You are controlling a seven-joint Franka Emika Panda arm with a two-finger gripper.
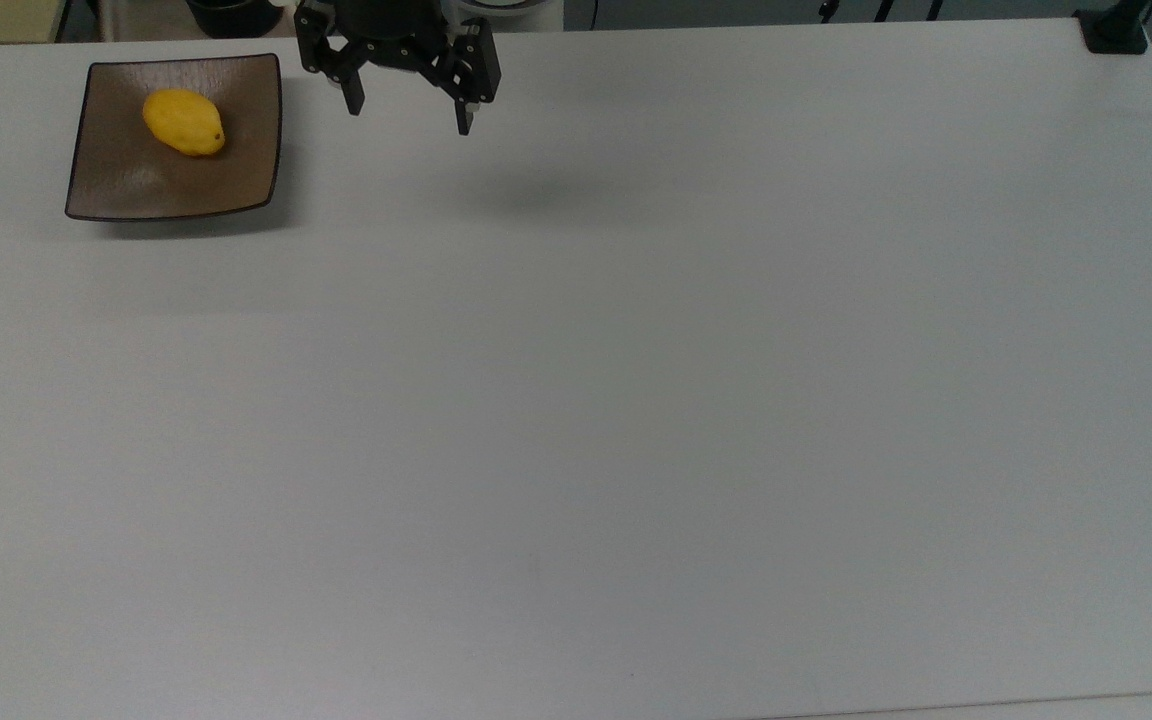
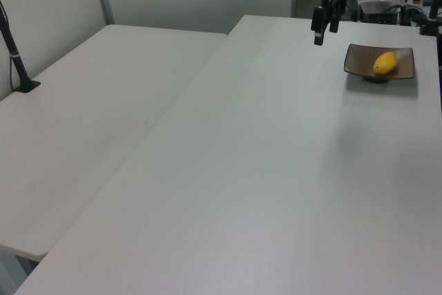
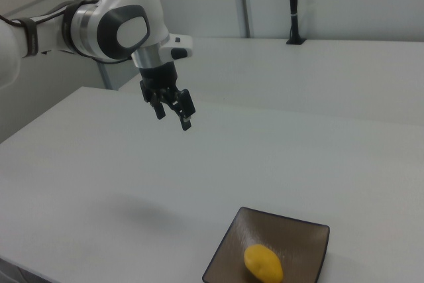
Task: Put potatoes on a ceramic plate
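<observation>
- Top view: you have the ceramic plate point(image 1: 106, 190) in the desk's point(image 1: 636, 400) far corner on the top view's left, lying flat. The potato point(image 1: 183, 122) rests inside it, toward the plate's far side, clear of the rim.
- Top view: the gripper point(image 1: 408, 113) hangs at the far edge, just beside the plate on the top view's right, with its fingers spread and nothing between them. Its shadow falls on bare desk further right. The rest of the desk surface lies bare out to its edges. A black post base point(image 1: 1114, 30) sits at the far corner on the top view's right.
- Left view: the plate point(image 2: 359, 67) with the potato point(image 2: 385, 63) sits near the desk's far edge on the left view's right. The gripper point(image 2: 322, 32) hangs above the desk, apart from the plate. A second table point(image 2: 76, 122) adjoins on the left view's left, carrying a black post point(image 2: 15, 56).
- Right view: the plate point(image 3: 232, 256) lies at the near edge, potato point(image 3: 263, 263) inside. The gripper point(image 3: 173, 118) is held well above the desk, fingers parted, empty.
</observation>
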